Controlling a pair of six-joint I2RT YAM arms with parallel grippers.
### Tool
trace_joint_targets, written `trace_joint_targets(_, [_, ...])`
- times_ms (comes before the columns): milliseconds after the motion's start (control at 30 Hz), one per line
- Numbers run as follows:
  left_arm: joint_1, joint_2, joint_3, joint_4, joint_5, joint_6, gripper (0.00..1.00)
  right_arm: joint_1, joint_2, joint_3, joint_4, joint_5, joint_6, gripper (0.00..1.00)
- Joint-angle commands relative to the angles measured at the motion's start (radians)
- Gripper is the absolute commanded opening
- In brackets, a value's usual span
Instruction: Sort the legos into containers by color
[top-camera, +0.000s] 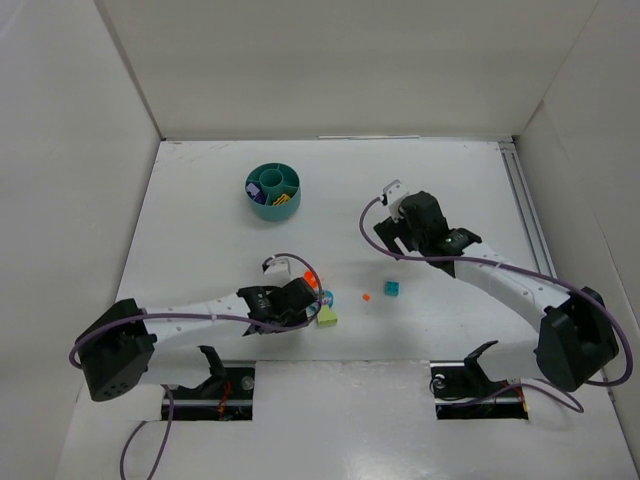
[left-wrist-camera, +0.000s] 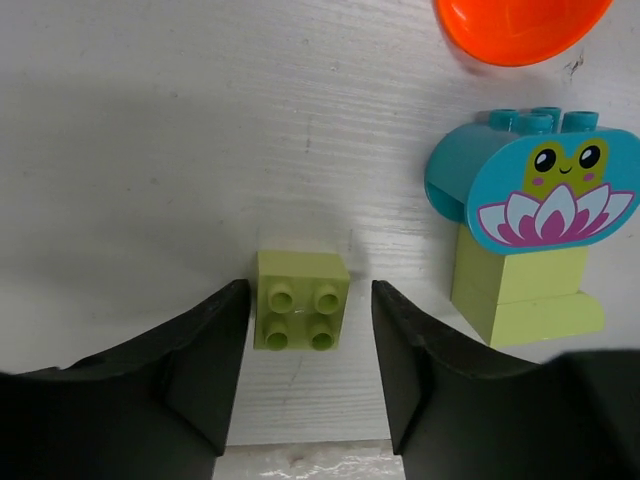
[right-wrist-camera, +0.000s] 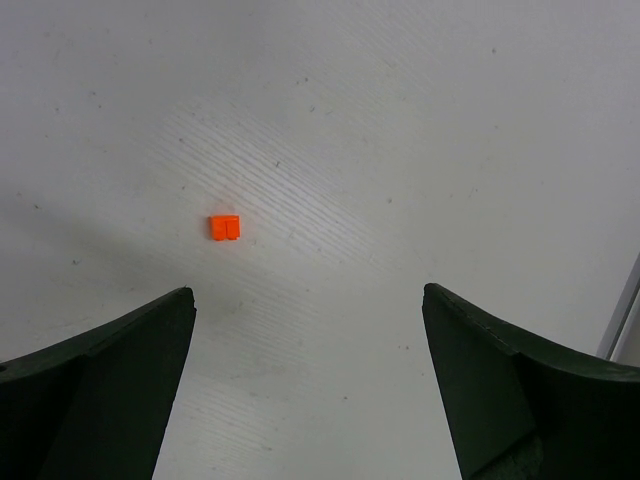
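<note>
A small lime green brick (left-wrist-camera: 300, 314) lies studs-up on the table between the fingers of my open left gripper (left-wrist-camera: 310, 300), and neither finger touches it. To its right a teal frog piece (left-wrist-camera: 535, 190) joined to a lime block (left-wrist-camera: 525, 295) lies face up, with an orange dome (left-wrist-camera: 520, 25) beyond. My left gripper (top-camera: 308, 300) is low at the table's middle front. My right gripper (right-wrist-camera: 310, 310) is open and empty above bare table, with a tiny orange brick (right-wrist-camera: 226, 228) ahead to its left. The teal bowl (top-camera: 251, 196) stands far back and holds purple and yellow pieces.
A teal brick (top-camera: 392, 288) and the tiny orange brick (top-camera: 366, 296) lie between the two grippers. My right gripper (top-camera: 393, 243) hovers behind them. White walls enclose the table on the left, back and right. A rail runs along the right edge (top-camera: 525, 210).
</note>
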Motion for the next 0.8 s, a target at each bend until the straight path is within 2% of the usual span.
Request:
trace_joint_targets(0, [-0.018, 0.034, 0.046, -0.044, -0.052, -0.026, 0.47, -0.016, -0.025, -0.009, 0.041, -0.010, -0.006, 1.00])
trace_joint_targets(100, [-0.042, 0.056, 0.055, -0.075, -0.052, -0.040, 0.40, -0.016, -0.025, -0.009, 0.041, -0.010, -0.006, 1.00])
trace_joint_targets(133, [-0.052, 0.056, 0.055, -0.084, -0.052, -0.052, 0.33, -0.016, -0.025, -0.009, 0.050, -0.010, -0.006, 1.00])
trace_joint_targets(167, [-0.052, 0.056, 0.055, -0.084, -0.052, -0.052, 0.30, -0.016, -0.025, -0.018, 0.050, -0.010, -0.006, 1.00])
trace_joint_targets(300, [-0.052, 0.047, 0.064, -0.096, -0.072, -0.064, 0.24, -0.016, -0.035, -0.018, 0.050, -0.010, -0.006, 1.00])
trace_joint_targets(400, [-0.052, -0.005, 0.098, -0.106, -0.116, -0.064, 0.24, -0.026, -0.035, -0.027, 0.050, -0.010, -0.006, 1.00])
trace_joint_targets(467, [-0.052, -0.042, 0.139, -0.086, -0.177, -0.002, 0.24, -0.036, -0.047, -0.027, 0.050, -0.010, -0.006, 1.00])
trace_joint_targets(533, [-0.012, -0.051, 0.178, -0.057, -0.214, 0.064, 0.25, -0.046, -0.080, -0.036, 0.050, -0.010, -0.006, 1.00])
trace_joint_targets(567, [0.019, -0.062, 0.214, -0.005, -0.223, 0.157, 0.25, -0.046, -0.093, -0.049, 0.050, -0.010, -0.006, 1.00])
trace_joint_targets(633, [0.126, -0.062, 0.253, 0.048, -0.224, 0.238, 0.25, -0.058, -0.134, -0.061, 0.059, -0.010, -0.006, 1.00])
trace_joint_targets(767, [0.301, -0.019, 0.360, 0.201, -0.149, 0.448, 0.25, -0.088, -0.208, -0.102, 0.059, -0.010, -0.015, 1.00])
